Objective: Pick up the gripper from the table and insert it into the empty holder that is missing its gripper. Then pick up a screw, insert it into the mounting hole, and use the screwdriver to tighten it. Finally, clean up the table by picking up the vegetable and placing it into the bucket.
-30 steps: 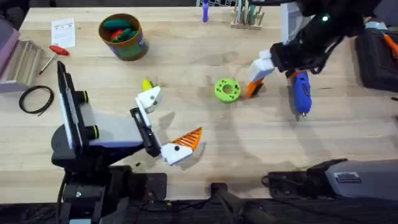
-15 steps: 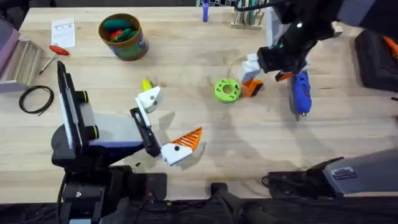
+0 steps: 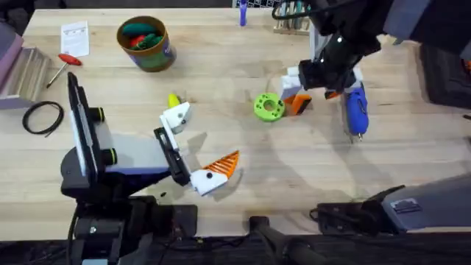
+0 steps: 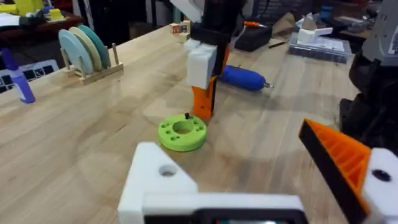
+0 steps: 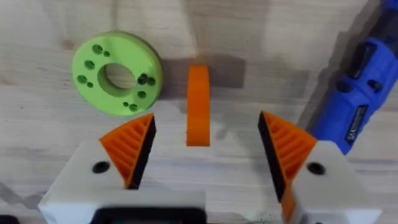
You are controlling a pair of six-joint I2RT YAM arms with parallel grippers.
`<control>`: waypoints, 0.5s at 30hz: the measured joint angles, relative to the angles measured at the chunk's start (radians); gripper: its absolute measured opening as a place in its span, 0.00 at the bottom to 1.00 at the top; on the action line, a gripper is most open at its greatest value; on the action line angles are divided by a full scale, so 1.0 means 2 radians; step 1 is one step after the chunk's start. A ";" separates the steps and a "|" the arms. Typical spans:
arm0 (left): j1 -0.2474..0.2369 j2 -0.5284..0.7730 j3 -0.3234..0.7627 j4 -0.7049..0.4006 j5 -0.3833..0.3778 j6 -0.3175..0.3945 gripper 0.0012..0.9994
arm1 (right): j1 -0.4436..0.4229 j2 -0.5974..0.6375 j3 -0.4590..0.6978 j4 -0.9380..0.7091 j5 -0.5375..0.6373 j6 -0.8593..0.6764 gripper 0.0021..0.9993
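Item: small orange plastic wedge-shaped gripper [image 5: 198, 104], lying on the wooden table [image 3: 221, 66] just beside the bright green round disc with holes [image 3: 268, 107]. Right gripper [image 5: 205, 149] is hanging directly over it, jaws spread wide and empty, long axis running between the pads. Left gripper [image 3: 197, 151] is sitting farther off, holding nothing, one pad missing. The right wrist view is showing the wedge whole; overhead, the arm is part-hiding it.

Pale wooden table [image 3: 221, 81] showing matt grain, small orange gripper [image 5: 198, 104] looking like smooth plastic, green disc [image 5: 116, 72] appearing as matt plastic, blue screwdriver [image 5: 354, 93] shining slightly glossy, right gripper [image 5: 205, 146] pads [image 5: 287, 149] showing ribbed orange plastic on white plastic holders
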 joint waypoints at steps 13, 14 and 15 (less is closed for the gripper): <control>0.000 0.000 0.000 0.000 0.000 0.000 0.99 | 0.000 0.000 -0.011 0.014 -0.016 0.004 0.89; 0.000 0.000 0.000 0.000 0.000 0.000 0.99 | 0.000 0.000 -0.011 0.014 -0.016 0.004 0.87; 0.000 0.000 0.000 0.000 0.000 0.000 0.99 | 0.000 0.000 -0.011 0.014 -0.016 0.003 0.86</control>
